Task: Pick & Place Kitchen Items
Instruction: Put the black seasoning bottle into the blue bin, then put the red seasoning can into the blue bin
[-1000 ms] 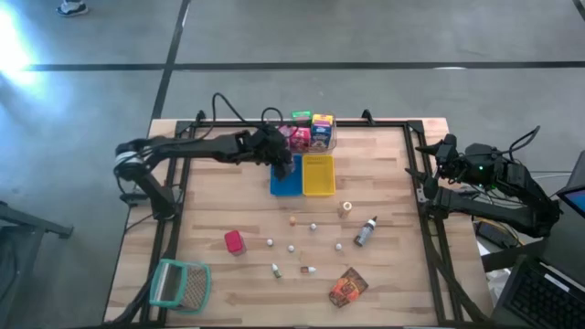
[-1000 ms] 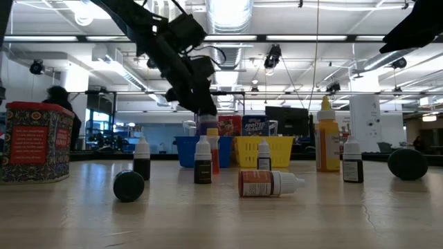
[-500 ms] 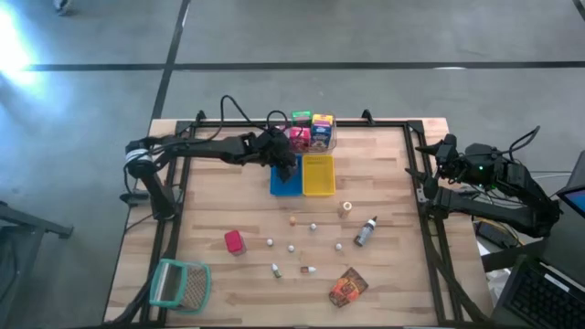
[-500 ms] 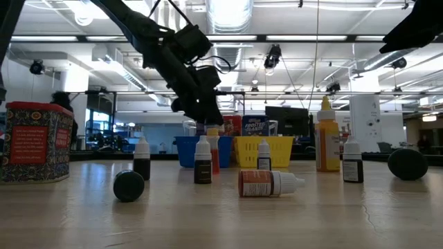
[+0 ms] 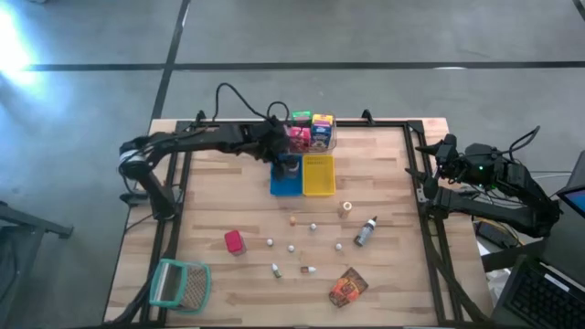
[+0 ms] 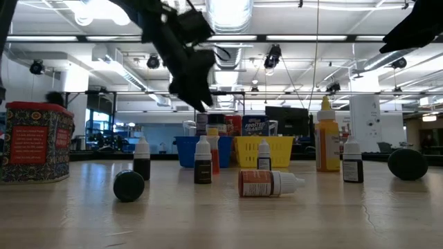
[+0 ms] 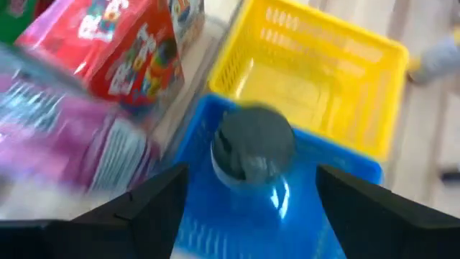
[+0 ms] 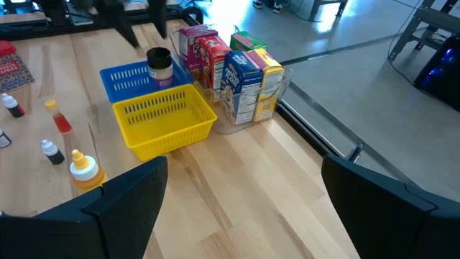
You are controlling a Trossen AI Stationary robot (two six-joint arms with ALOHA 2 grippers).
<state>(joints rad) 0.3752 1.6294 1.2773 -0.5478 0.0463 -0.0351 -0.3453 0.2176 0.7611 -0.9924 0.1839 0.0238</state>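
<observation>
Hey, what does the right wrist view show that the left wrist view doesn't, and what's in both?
Only the right wrist view clearly shows the small dropper bottles and the yellow-capped bottle standing on the wooden table, plus the blue and yellow boxes in the clear tub. Only the left wrist view shows the jar's grey lid from straight above, between the left gripper's open fingers. Both show the jar in the blue tray, the yellow tray beside it, and the pink and red boxes.

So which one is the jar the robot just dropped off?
Find the two baskets side by side at the table's far edge. The jar stands in the blue basket, not the yellow basket. It's the only thing there, with a dark grey lid.
</observation>
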